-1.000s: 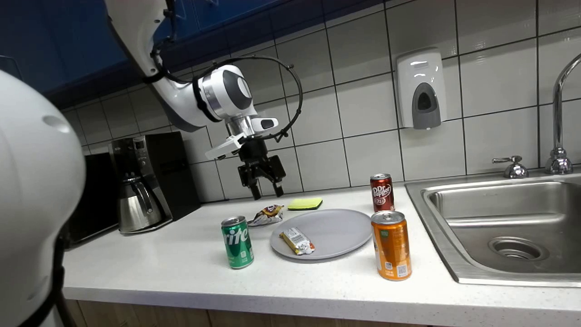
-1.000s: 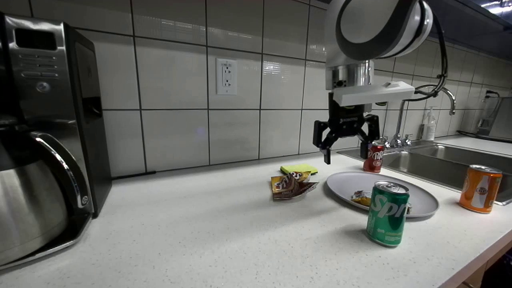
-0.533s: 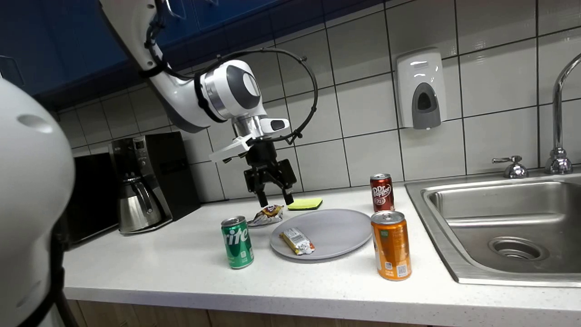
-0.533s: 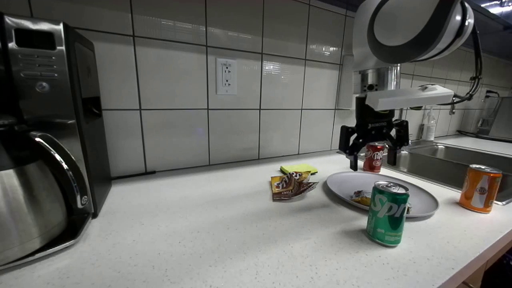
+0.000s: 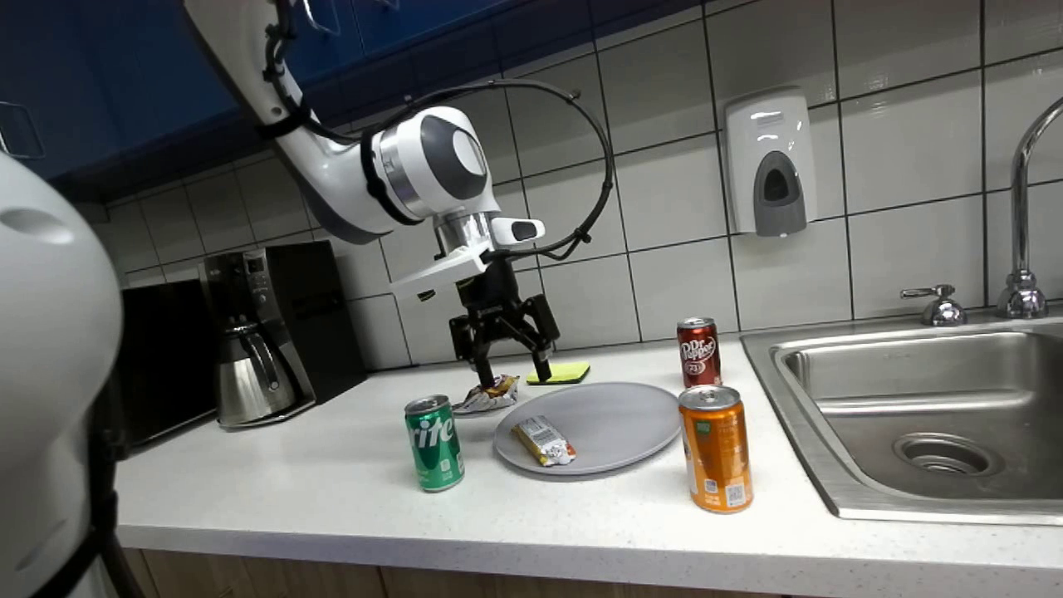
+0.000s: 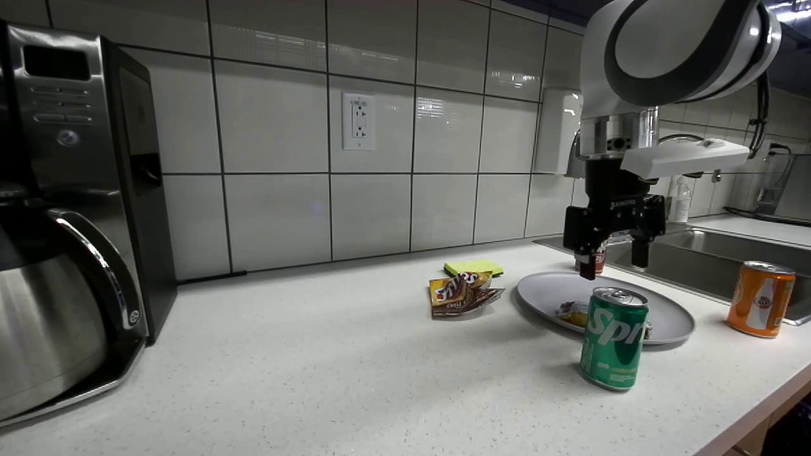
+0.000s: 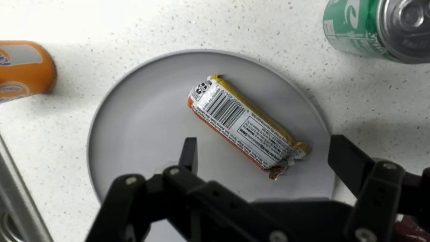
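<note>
In the wrist view, a shiny metal sink rim (image 7: pixel 15 191) runs farthest left of the gripper (image 6: pixel 614 268); nearer stands a smooth cylindrical orange can (image 7: pixel 27 70). Below the gripper's fingers (image 7: pixel 189 153), spread wide and empty, lies a round matte grey plate (image 7: pixel 141 111) bearing a glossy oblong wrapped bar (image 7: pixel 240 126) with crumpled ends. Past the right-hand finger stands a metal-topped green can (image 7: pixel 356 27). Rim and cans are cropped; the fingers mask part of the plate and most of a dark red item (image 7: pixel 411 232), hard to identify.
</note>
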Controlling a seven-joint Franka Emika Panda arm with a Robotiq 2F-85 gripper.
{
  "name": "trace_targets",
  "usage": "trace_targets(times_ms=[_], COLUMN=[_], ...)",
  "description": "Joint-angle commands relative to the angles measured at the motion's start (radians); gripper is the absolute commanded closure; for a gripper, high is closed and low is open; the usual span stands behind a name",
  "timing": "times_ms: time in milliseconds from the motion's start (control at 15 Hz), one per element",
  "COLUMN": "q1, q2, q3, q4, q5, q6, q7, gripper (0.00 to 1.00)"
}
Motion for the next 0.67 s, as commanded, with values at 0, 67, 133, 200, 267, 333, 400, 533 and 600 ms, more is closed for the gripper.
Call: trace_targets(times_ms=[0,67,133,200,267,333,400,533,600], q1=[-0.027,-0.028,-0.029,-0.029,-0.030,-0.031,-0.032,-0.035,-0.037], q2=[-0.024,-0.022,-0.018,-0.015,-0.012,-0.010,-0.005,0.005,0.011], q3=[0.012,0.012,0.011,0.011,0.011,0.010,0.009,0.007,0.005], q4=[-0.017,-0.015,-0.013,-0.011,-0.011,-0.011,-0.011,-0.012,-0.011], q5=[0.021,0.021,0.026,0.024,0.027,0.028,0.033,0.030,0.028], q6=[-0.006,-0.008,-0.012,-0.015,-0.013,-0.012,-0.009,0.000,0.001], q7=[-0.149,-0.178,-0.215,-0.242,-0.270,-0.295,-0.326,-0.365,-0.381], gripper=[0.00,0.00,0.00,0.00,0.00,0.00,0.00,0.00,0.00])
